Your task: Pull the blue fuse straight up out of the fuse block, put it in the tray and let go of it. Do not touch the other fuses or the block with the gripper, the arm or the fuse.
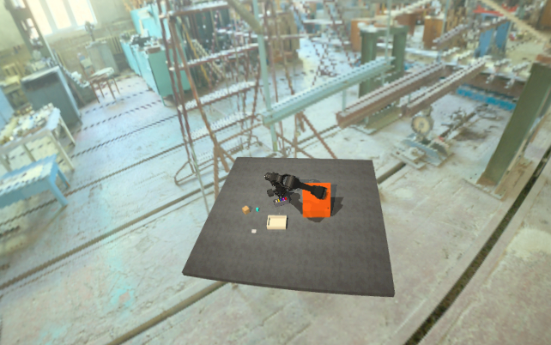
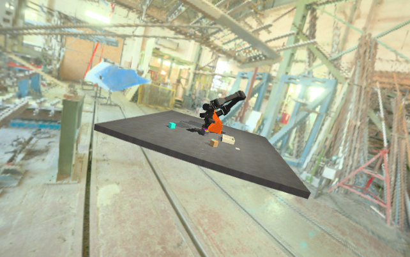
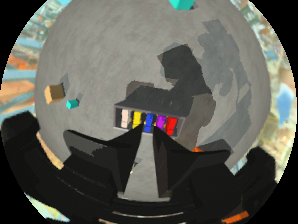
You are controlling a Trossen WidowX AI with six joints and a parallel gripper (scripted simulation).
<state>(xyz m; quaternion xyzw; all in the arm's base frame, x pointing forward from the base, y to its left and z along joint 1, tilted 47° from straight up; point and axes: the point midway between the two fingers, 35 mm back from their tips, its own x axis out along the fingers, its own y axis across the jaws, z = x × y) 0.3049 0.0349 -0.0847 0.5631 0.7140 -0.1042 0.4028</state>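
The blue fuse [image 3: 149, 121] stands in the middle of the row in the dark fuse block [image 1: 279, 204] [image 2: 204, 132] [image 3: 118, 118], between the yellow and purple fuses. A white and a red fuse stand at the row's ends. My gripper [image 1: 281, 196] [image 2: 206, 126] [image 3: 148, 127] is slightly open, with nothing between its fingers. It points down close above the block; in the wrist view its fingertips appear on either side of the blue fuse's near end. Their exact height above it cannot be told. The cream tray [image 1: 283, 222] [image 2: 228, 141] lies beyond the block from the arm, empty.
A tan cube [image 1: 245, 209] [image 2: 214, 143] [image 3: 55, 93] and a small teal cube [image 1: 257, 209] [image 3: 73, 104] lie near each other. A larger teal cube [image 2: 172, 125] [image 3: 181, 4] lies apart. A small white square [image 1: 254, 231] [image 2: 237, 148] lies near the tray. An orange block [image 1: 317, 208] [image 2: 215, 127] stands by the arm's base.
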